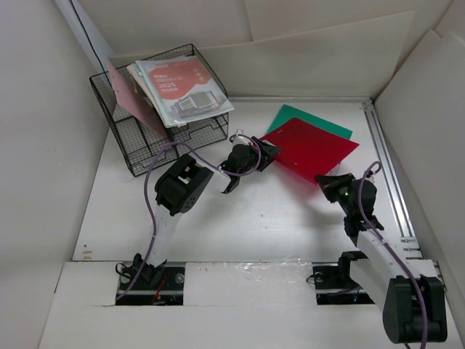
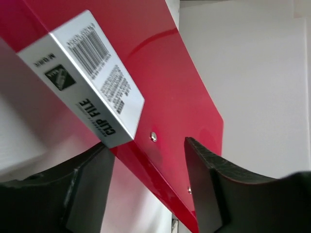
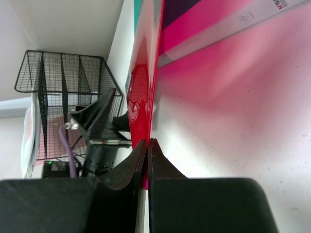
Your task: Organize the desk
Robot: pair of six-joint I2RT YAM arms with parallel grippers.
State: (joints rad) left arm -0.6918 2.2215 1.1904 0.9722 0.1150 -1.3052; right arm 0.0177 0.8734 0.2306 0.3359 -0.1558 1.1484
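A red clip file [image 1: 312, 149] is held tilted above the white desk [image 1: 254, 218], partly over a green folder [image 1: 309, 120]. My left gripper [image 1: 270, 154] is at the file's left corner. In the left wrist view its jaws [image 2: 146, 145] stand open astride the file's red edge [image 2: 165, 170], with a gap on each side, just below the white barcode label [image 2: 87, 73]. My right gripper [image 1: 328, 180] is at the file's near corner. In the right wrist view it [image 3: 147, 141] is shut on the thin red edge [image 3: 143, 92], which is raised off the desk.
A black wire basket [image 1: 156, 145] stands at the back left, with booklets [image 1: 185, 91] and a pink sheet [image 1: 134, 98] leaning in it. A metal rail [image 1: 389, 167] runs along the desk's right edge. White boards wall in the desk.
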